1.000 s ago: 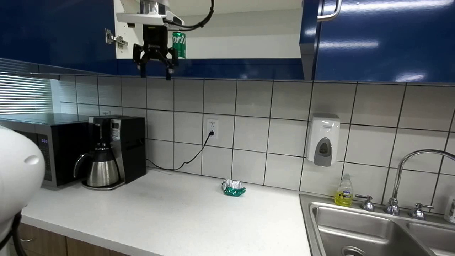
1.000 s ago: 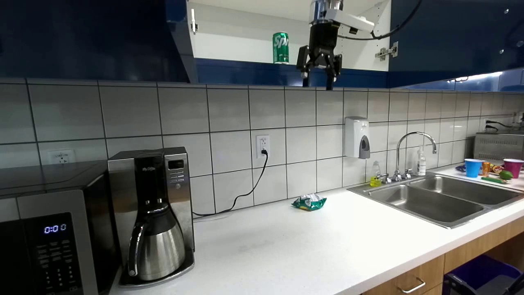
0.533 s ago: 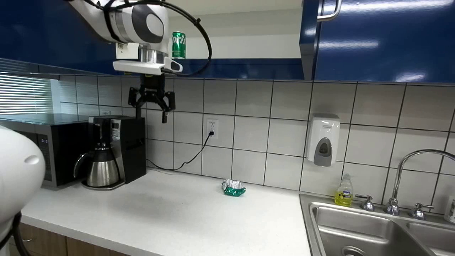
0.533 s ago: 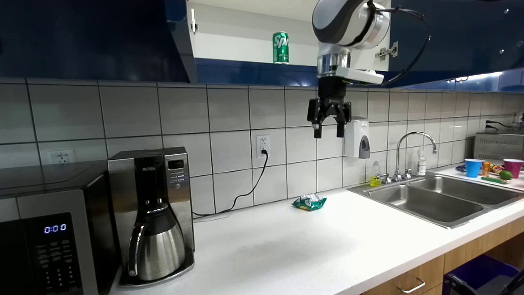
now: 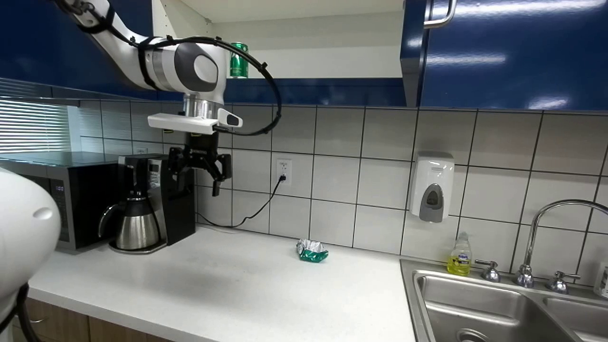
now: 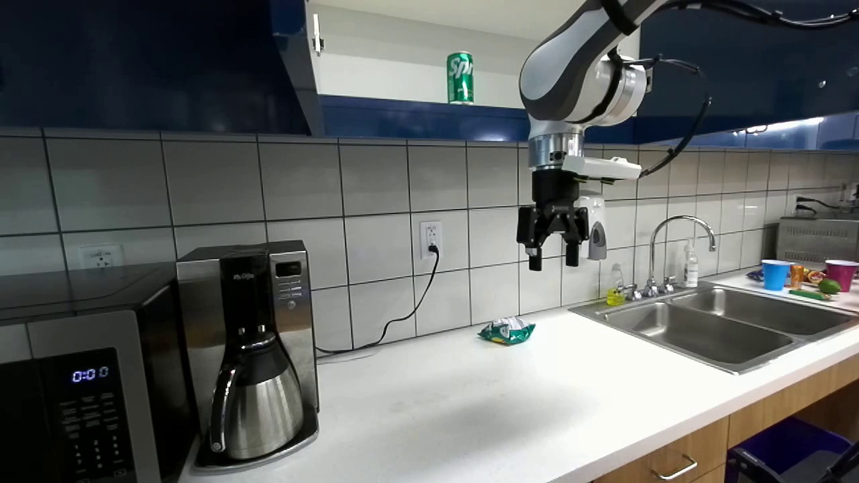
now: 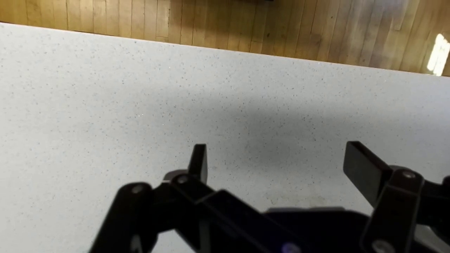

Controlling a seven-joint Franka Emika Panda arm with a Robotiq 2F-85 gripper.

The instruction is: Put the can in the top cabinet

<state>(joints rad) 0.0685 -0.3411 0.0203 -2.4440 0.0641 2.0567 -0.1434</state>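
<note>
The green soda can (image 6: 460,78) stands upright on the front of the open upper cabinet's shelf (image 6: 416,119). In an exterior view the can (image 5: 237,67) is partly crossed by my arm's cable. The cabinet's blue lower edge also shows in that view (image 5: 323,91). My gripper (image 5: 197,187) points down, well below the cabinet and above the counter. It also shows in an exterior view (image 6: 553,258). In the wrist view my gripper (image 7: 277,154) is open, with nothing between the fingers. The can is out of the wrist view.
A coffee maker (image 6: 295,335) with a steel carafe stands beside the microwave (image 6: 127,376). A crumpled green bag (image 6: 507,331) lies on the white counter (image 7: 105,105). A soap dispenser (image 5: 432,187) hangs on the tiled wall. The sink (image 5: 406,285) holds a faucet.
My gripper has moved down from the height of the cabinet's lower edge to over the counter. It stays open. The can has not moved.
</note>
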